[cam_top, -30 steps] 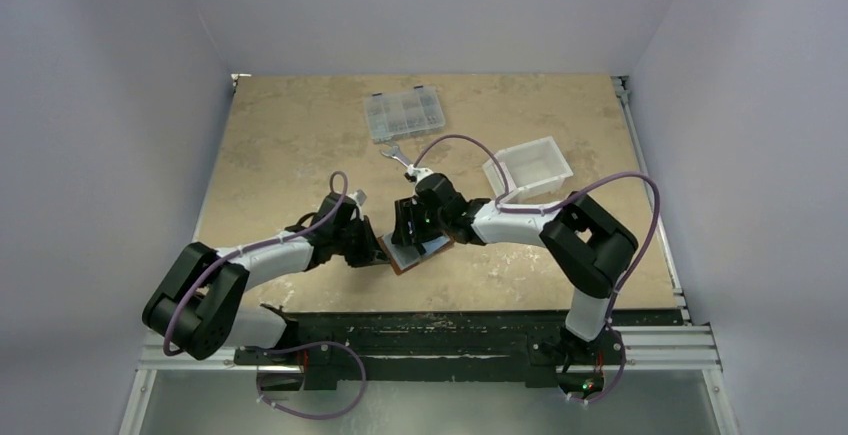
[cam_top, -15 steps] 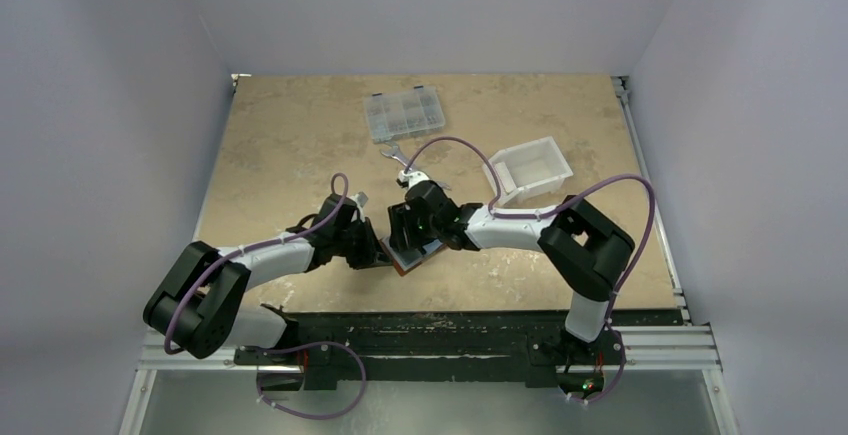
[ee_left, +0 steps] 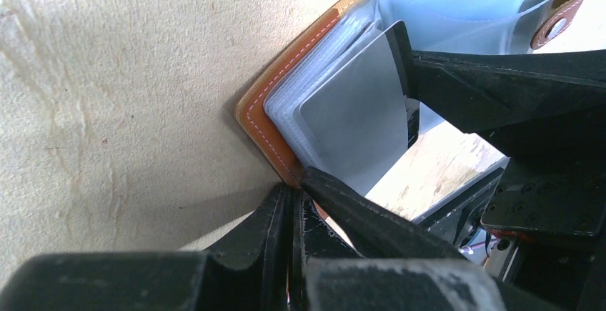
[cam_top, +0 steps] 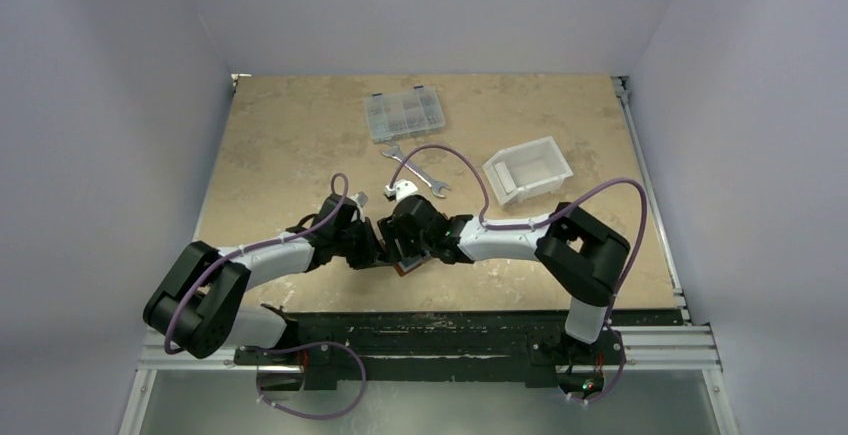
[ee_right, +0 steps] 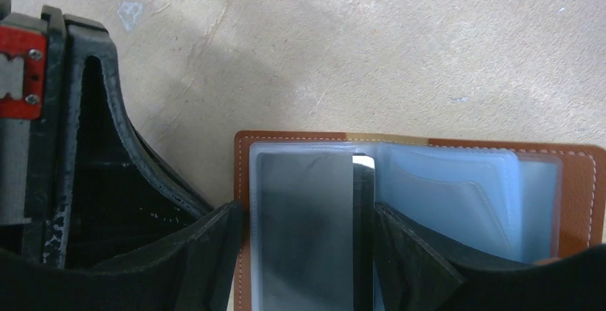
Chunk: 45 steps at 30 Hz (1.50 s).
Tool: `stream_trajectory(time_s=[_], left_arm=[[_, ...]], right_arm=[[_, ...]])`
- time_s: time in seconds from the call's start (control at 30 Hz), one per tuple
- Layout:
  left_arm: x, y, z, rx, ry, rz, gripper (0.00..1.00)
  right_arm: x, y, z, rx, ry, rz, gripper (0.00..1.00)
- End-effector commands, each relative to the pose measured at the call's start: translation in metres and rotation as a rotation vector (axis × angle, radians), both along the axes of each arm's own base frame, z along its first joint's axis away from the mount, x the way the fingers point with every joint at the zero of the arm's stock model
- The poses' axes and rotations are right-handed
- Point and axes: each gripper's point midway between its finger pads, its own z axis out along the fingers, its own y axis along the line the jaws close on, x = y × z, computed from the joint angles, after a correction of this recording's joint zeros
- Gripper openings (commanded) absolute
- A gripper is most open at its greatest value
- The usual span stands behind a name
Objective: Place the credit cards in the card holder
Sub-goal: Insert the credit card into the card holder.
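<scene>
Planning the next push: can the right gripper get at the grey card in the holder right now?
Probably yes. The right gripper stands open with a finger on each side of the card, nothing between; the left gripper only pinches a corner of the holder.

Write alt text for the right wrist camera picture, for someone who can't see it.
An open reddish-brown leather card holder lies on a beige stone-patterned table, with a flat grey card in the clear plastic sleeve on the picture's left. The right gripper has its black fingers open, one on each side of that card.
</scene>
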Motion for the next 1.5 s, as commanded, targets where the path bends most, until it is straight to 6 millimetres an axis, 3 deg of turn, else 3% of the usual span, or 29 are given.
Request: stream_trajectory(time_s=[0.0, 0.13, 0.23, 0.53, 0.77, 0.9, 1.17, 1.3, 1.47], left_arm=[[-0.004, 0.019, -0.018, 0.122, 0.003, 0.017, 0.0], [-0.004, 0.022, -0.016, 0.141, -0.004, 0.016, 0.0], [-0.004, 0.022, -0.017, 0.14, -0.005, 0.015, 0.0], [-0.005, 0.019, -0.017, 0.125, -0.001, 0.011, 0.0], [-0.007, 0.021, -0.019, 0.134, 0.005, 0.009, 0.0], [-0.007, 0.021, -0.019, 0.133, 0.005, 0.006, 0.0], [-0.008, 0.019, -0.019, 0.121, 0.008, 0.004, 0.0], [-0.007, 0.018, -0.02, 0.113, 0.01, 0.005, 0.0], [-0.007, 0.013, -0.02, 0.089, 0.019, 0.003, 0.0]], right_arm=[[-0.038, 0.004, 0.008, 0.015, 0.058, 0.178, 0.74], [-0.023, -0.004, 0.03, 0.163, 0.086, 0.21, 0.75], [-0.024, -0.005, 0.037, 0.195, 0.095, 0.25, 0.76], [-0.024, -0.006, 0.011, 0.184, 0.147, 0.195, 0.75], [-0.023, -0.025, 0.029, 0.19, 0.15, 0.109, 0.77], [-0.024, -0.033, 0.028, 0.194, 0.158, 0.085, 0.77], [-0.023, -0.045, 0.001, 0.109, 0.173, 0.055, 0.76], [-0.021, -0.038, 0.0, 0.109, 0.175, 0.069, 0.75], [-0.042, 0.001, 0.016, 0.126, 0.144, 0.143, 0.74]])
